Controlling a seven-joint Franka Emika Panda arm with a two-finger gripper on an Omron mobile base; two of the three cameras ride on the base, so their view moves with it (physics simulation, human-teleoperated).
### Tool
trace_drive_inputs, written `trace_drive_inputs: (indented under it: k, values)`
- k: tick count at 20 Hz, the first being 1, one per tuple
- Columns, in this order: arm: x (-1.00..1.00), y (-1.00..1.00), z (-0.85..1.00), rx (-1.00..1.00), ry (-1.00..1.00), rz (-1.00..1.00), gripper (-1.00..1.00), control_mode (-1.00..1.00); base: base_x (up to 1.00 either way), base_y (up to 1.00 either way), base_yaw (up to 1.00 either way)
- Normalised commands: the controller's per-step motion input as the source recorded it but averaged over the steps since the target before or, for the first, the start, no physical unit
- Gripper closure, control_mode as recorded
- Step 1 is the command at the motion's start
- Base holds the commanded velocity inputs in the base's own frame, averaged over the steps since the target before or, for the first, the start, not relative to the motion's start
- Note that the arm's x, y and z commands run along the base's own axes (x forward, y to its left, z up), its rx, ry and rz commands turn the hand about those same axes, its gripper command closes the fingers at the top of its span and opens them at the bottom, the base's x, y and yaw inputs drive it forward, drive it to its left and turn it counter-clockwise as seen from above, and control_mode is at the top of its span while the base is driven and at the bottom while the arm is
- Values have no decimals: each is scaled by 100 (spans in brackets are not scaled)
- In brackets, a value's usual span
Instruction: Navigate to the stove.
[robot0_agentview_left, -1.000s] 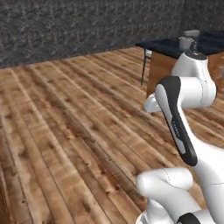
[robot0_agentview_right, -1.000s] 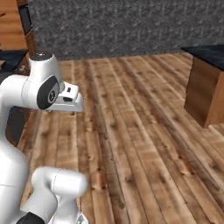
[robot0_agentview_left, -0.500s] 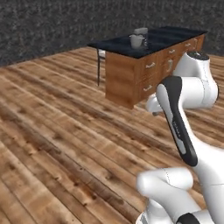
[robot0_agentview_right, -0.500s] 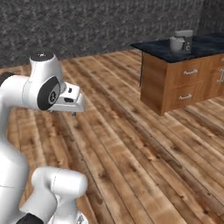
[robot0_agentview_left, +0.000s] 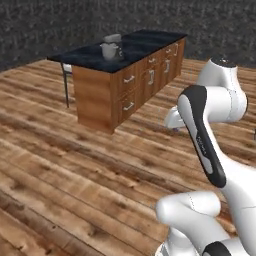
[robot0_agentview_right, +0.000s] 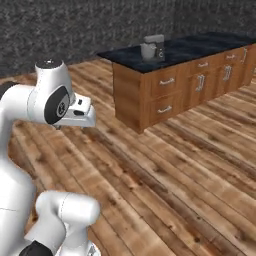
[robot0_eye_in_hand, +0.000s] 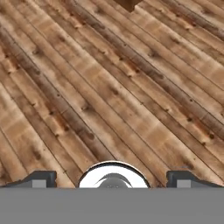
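Observation:
The stove is out of view. My gripper (robot0_eye_in_hand: 113, 179) hangs over bare wooden floor (robot0_eye_in_hand: 109, 87), its two dark fingertips (robot0_eye_in_hand: 41, 178) set wide apart with nothing between them, so it is open. The arm is folded up close to the base, with the hand (robot0_agentview_right: 82, 112) held level above the planks. A corner of a wooden cabinet (robot0_eye_in_hand: 127, 3) shows at the top of the hand view.
A wooden kitchen island (robot0_agentview_left: 125, 85) with a dark countertop (robot0_agentview_right: 200, 47) and drawer fronts stands ahead. A grey pot (robot0_agentview_left: 111, 49) sits on its near end. A metal stool leg (robot0_agentview_left: 66, 85) shows behind its left corner. A dark stone wall (robot0_agentview_left: 60, 25) closes the back.
The whole picture has swung as the base turns and drives: the island has slid left across both base views and looms larger. The arm holds the same folded pose.

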Motion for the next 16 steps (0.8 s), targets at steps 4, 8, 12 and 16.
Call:
trace_drive_inputs:
  k: [4, 8, 12, 16]
  values:
    - [0, 0, 0, 0, 0, 0, -100, 100, -1, 6, -91]
    - [0, 0, 0, 0, 0, 0, -100, 100, 0, 18, -81]
    - [0, 0, 0, 0, 0, 0, -100, 100, 8, 40, -68]
    - [0, 0, 0, 0, 0, 0, -100, 100, 78, 75, -27]
